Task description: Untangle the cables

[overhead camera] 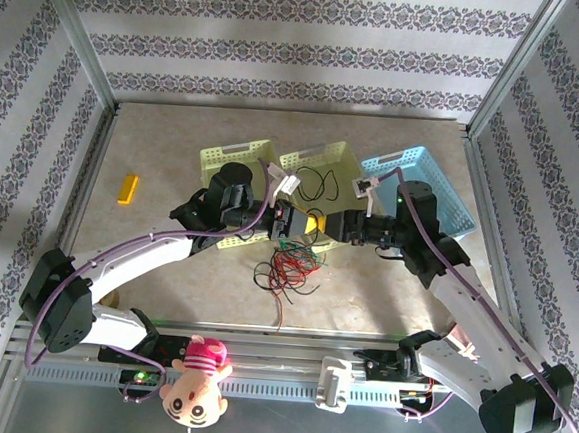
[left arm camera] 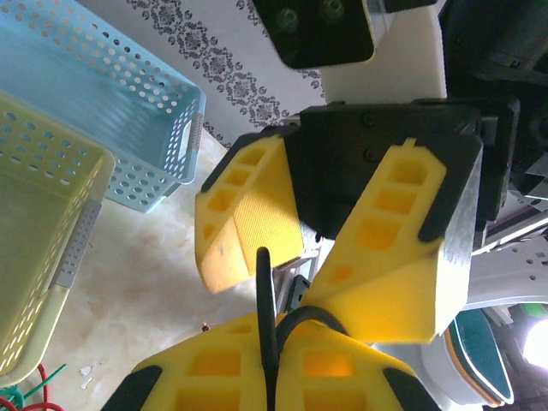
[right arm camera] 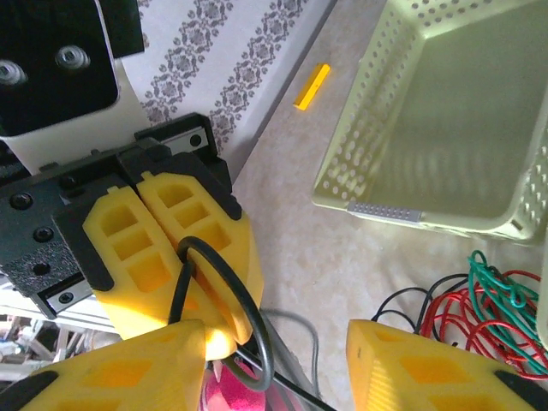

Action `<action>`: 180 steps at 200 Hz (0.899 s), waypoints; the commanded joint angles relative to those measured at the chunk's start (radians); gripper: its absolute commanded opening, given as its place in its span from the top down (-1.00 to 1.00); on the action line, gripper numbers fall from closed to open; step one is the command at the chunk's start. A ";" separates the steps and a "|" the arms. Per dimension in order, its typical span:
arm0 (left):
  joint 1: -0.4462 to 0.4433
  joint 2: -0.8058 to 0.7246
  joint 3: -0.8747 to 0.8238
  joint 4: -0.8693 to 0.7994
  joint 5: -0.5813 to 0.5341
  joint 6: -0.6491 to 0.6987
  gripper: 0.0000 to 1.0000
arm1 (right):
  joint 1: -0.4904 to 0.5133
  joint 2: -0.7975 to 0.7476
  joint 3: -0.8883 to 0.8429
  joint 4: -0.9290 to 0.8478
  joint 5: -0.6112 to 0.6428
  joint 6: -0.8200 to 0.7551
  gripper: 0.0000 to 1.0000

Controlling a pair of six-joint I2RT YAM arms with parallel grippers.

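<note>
Currently the left tool [left arm camera: 274, 338] pinches a black cable [left arm camera: 265, 300] whose loop pokes straight toward the gap of the half-open right tool [left arm camera: 278, 282] facing it, while the other cables [overhead camera: 287, 269] lie heaped on the table [overhead camera: 175, 147] just beneath, toward the arm bases.

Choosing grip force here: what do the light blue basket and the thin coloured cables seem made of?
The light blue perforated basket looks like moulded plastic, semi-gloss: even rows of holes, thin rigid walls. The thin red, green and black cables look like plastic-sleeved wire, smooth and shiny, holding springy loops; cores hidden.
</note>
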 commanded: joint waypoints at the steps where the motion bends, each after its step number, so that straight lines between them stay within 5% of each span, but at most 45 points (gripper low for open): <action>1: -0.007 -0.003 0.017 0.016 0.031 0.018 1.00 | 0.031 0.037 0.020 0.026 0.007 -0.013 0.24; 40: -0.008 -0.016 0.000 0.007 0.022 0.024 1.00 | 0.038 0.041 0.039 0.040 0.069 -0.021 0.88; 51: -0.007 -0.028 -0.014 0.012 0.009 0.026 0.76 | 0.030 0.023 0.037 0.040 0.093 -0.025 0.95; 71: 0.001 -0.044 -0.037 0.035 0.001 0.010 0.42 | -0.006 -0.007 0.026 0.049 0.108 -0.008 1.00; 87: 0.005 -0.046 -0.047 0.050 0.002 -0.006 0.41 | -0.043 -0.027 0.009 0.070 0.102 0.021 1.00; 134: 0.007 -0.021 -0.048 0.074 0.002 -0.016 0.87 | -0.110 -0.065 -0.036 0.161 0.055 0.105 1.00; 180: 0.007 -0.006 -0.033 0.098 -0.003 -0.021 0.26 | -0.119 -0.071 -0.042 0.169 0.042 0.115 1.00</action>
